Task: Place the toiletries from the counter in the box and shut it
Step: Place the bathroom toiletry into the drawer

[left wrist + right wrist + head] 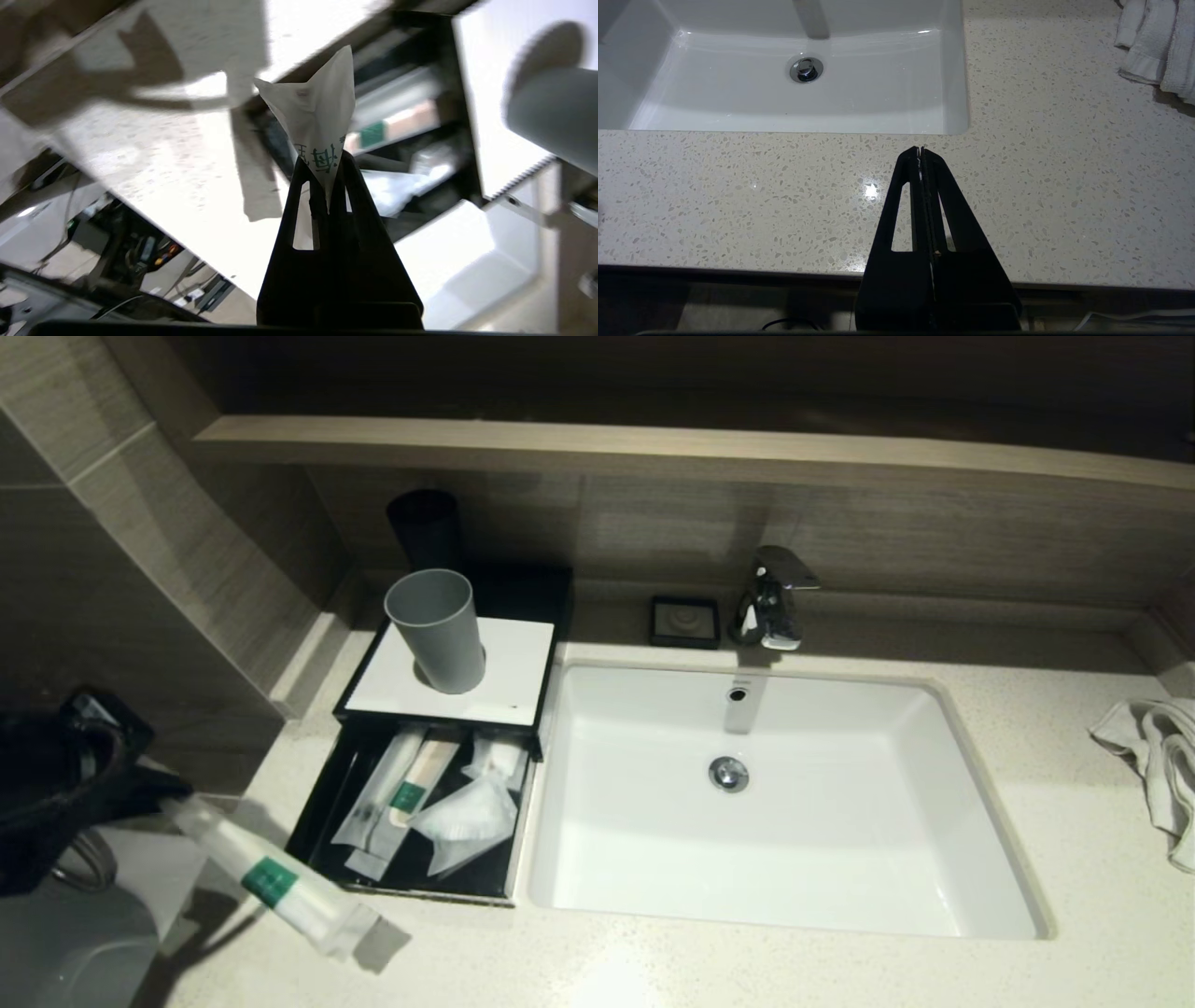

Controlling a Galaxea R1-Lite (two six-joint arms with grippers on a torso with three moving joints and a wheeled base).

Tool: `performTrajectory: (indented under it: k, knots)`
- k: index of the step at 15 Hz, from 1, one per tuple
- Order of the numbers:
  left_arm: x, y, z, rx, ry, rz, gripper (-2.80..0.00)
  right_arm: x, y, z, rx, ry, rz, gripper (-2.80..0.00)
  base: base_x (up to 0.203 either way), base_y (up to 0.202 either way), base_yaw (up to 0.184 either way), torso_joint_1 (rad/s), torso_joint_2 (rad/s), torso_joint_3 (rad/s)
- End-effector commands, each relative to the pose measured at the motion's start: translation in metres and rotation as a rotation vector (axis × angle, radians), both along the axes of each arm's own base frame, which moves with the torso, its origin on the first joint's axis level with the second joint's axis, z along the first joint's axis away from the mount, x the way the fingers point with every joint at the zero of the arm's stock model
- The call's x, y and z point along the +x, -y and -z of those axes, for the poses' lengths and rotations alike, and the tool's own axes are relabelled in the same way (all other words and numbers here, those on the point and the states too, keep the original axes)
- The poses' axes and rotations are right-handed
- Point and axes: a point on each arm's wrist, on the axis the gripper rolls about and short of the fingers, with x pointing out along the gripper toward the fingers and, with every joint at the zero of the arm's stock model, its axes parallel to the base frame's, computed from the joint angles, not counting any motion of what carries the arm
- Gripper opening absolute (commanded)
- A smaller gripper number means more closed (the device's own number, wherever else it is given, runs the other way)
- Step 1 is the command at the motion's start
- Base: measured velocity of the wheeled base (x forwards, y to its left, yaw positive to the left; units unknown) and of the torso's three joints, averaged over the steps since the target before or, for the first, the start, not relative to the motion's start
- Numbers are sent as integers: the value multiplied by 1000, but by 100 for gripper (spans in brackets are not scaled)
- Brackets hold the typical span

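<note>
Speckled counter [747, 961] runs nearest, where the right gripper [920, 150] hangs with fingers pressed together. Left gripper [327, 186] pinches the sachet [280, 882] by one end, aloft beside the open box [322, 803]. Farther back stands a grey cup [434, 630].

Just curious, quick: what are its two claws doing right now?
Left gripper: closed on a wrapped toiletry packet.
Right gripper: closed, empty, above the counter.
</note>
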Motion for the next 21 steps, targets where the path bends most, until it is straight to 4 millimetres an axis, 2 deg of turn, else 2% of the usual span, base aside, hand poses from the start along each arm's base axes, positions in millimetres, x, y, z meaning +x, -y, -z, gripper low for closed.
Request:
performTrajectory:
  k: [1, 6, 14, 18, 21]
  knots:
    - [1, 8, -13, 1, 60, 41, -280, 0, 0, 0, 0, 0, 0, -280, 0, 0, 0, 0, 0, 0]
    - [11, 18, -22, 48, 128, 131, -280, 0, 0, 0, -1, 0, 0, -280, 0, 0, 0, 0, 0, 0]
    - [51, 71, 9, 240, -78, 553, -280, 0, 0, 0, -1, 0, 0, -280, 0, 0, 0, 0, 0, 0]
    - [71, 80, 26, 394, -125, 746, -280, 0, 0, 0, -1, 0, 0, -280, 0, 0, 0, 0, 0, 0]
    - [87, 85, 29, 462, -141, 836, -280, 0, 0, 0, -1, 0, 0, -280, 0, 0, 0, 0, 0, 0]
